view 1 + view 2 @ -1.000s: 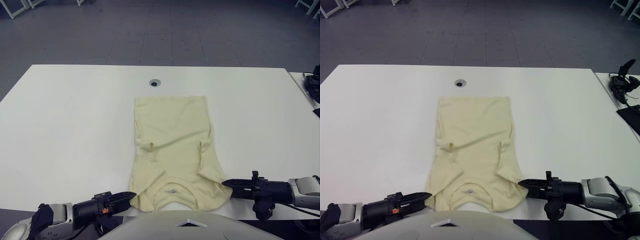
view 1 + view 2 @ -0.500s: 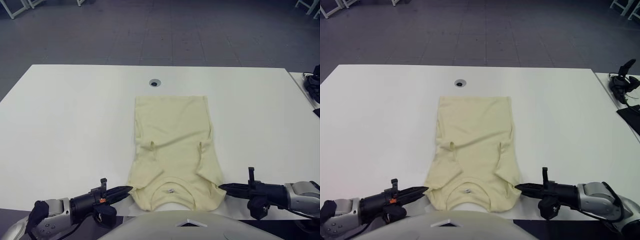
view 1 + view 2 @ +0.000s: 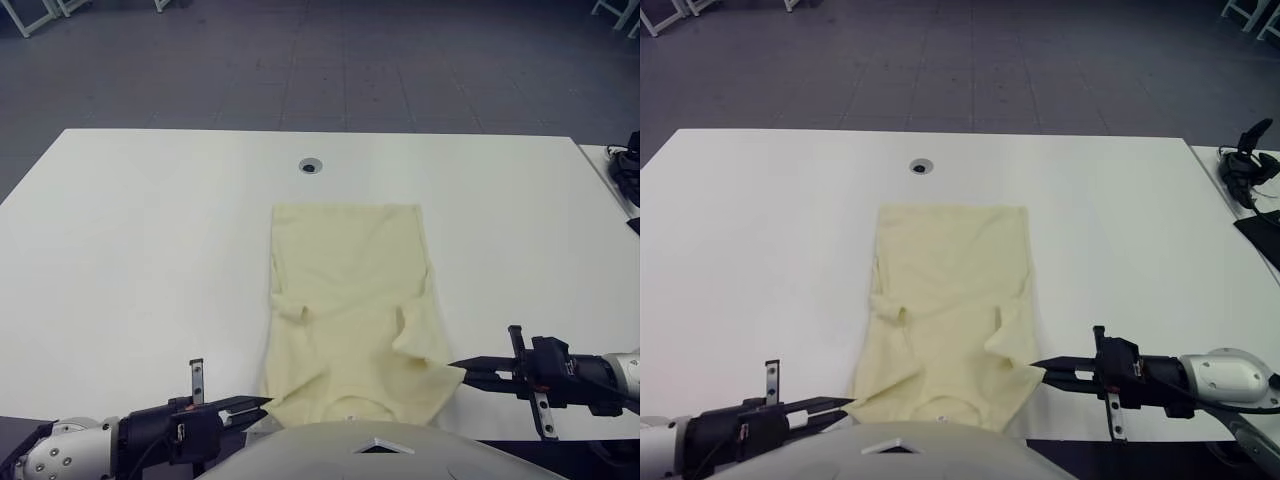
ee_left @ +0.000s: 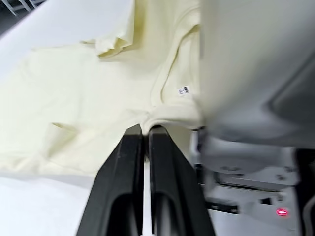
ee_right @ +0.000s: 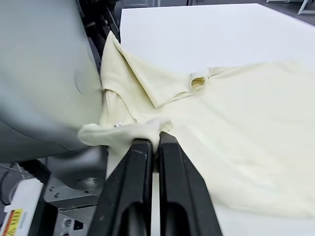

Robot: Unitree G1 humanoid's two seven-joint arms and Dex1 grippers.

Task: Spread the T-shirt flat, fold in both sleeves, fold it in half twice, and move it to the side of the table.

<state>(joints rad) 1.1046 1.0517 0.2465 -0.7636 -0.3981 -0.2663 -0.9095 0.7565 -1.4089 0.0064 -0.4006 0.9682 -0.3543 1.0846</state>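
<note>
T-shirt [image 3: 345,290], sleeves in; left gripper [image 4: 146,130] and right gripper [image 5: 153,138] each clamp a shoulder corner. I'd lift both evenly, carrying the collar edge to the far hem.

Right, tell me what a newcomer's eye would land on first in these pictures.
The pale yellow T-shirt, lying lengthwise in the middle of the white table with both sleeves folded in and its collar end at the near edge. Next, the left gripper and right gripper, each shut on a near corner of the T-shirt, one on either side of the collar.
</note>
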